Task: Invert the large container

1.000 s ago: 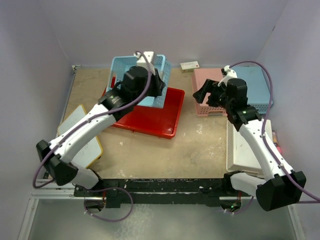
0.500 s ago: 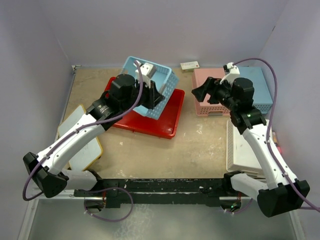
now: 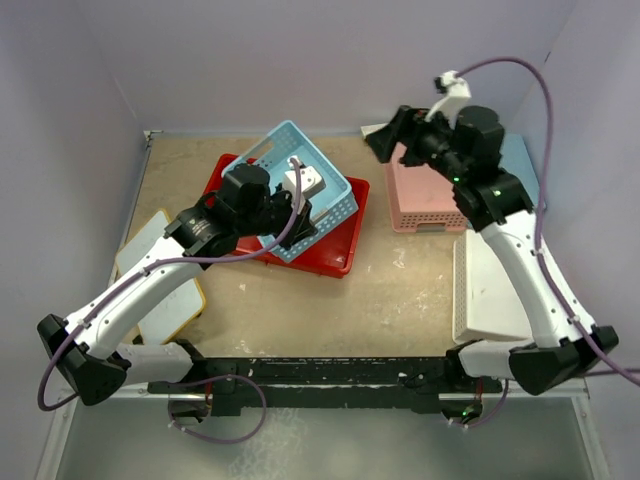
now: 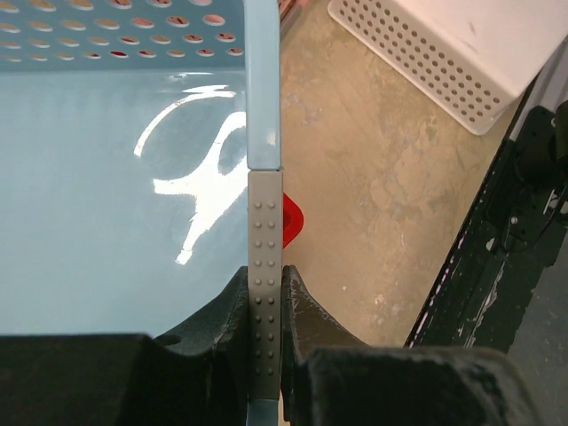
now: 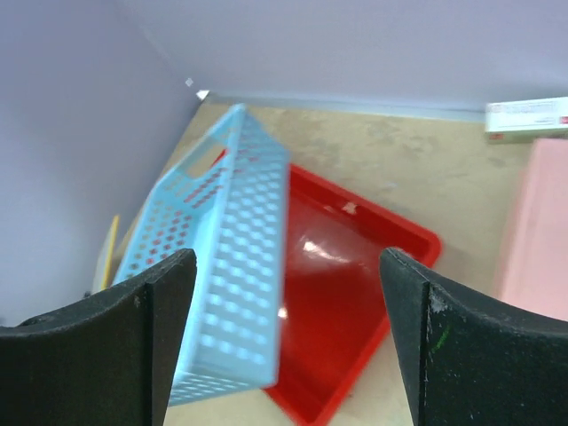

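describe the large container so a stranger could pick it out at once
On the beige tabletop, look toward the back, left of centre. There is a big rectangular light-blue plastic basket with perforated walls, held tilted above a red tray. It is the container held in my left gripper.
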Controlling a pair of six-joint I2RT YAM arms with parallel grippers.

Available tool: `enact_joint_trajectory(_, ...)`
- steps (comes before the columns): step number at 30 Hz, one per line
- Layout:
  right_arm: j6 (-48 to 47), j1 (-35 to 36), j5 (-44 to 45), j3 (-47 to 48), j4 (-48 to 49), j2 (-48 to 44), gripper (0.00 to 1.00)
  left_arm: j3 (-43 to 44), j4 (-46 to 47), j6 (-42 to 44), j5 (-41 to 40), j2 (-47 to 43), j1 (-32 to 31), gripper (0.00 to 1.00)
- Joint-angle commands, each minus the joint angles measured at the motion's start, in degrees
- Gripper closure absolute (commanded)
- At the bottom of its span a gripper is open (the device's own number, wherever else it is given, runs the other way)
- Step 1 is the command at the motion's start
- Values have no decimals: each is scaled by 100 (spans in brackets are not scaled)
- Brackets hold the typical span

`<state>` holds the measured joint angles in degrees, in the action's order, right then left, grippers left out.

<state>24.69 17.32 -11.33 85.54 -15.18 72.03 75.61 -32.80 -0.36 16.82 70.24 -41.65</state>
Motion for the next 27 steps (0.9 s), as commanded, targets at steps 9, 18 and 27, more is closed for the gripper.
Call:
enact_joint_trajectory(9, -456, 1868, 1650, 2378, -2435, 2198, 18, 167, -140, 612, 110, 64, -113, 100)
enact_joint_trajectory(18, -578, 2011, 1802, 2313, -2446, 2542, 60, 191, -250, 629, -61, 119, -155, 100)
enact_joint_trajectory(27, -577, 1988, 2419, 1773, -2275, 2066, 100, 211, -50, 128, -865, 9, -170, 38)
